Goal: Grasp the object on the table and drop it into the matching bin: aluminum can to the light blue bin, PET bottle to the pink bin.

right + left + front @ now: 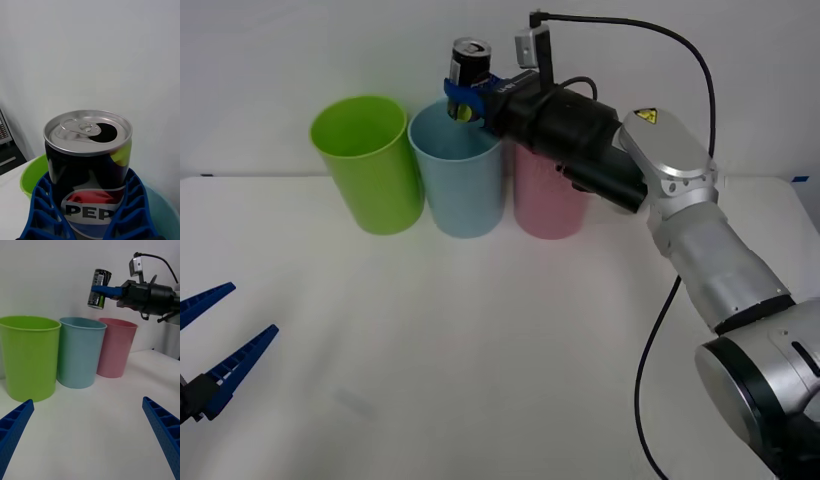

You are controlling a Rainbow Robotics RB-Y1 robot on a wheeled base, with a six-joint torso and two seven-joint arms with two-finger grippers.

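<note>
The aluminum can (469, 68), black with a silver top and a Pepsi label, hangs in the air above the light blue bin (460, 190), with my right gripper (467, 98) shut on its body. Up close the can (89, 165) sits between the blue ribbed fingers (45, 210), with the light blue rim (165, 210) below. From the left wrist view the can (99, 288) tilts slightly over the light blue bin (80, 352), beside the pink bin (115, 348). My left gripper (210, 345) stays open well above the table's near left.
A lime green bin (370, 165) stands left of the light blue one, and the pink bin (548, 205) right of it, all in a row at the back of the white table (480, 350). A black cable loops from the right wrist.
</note>
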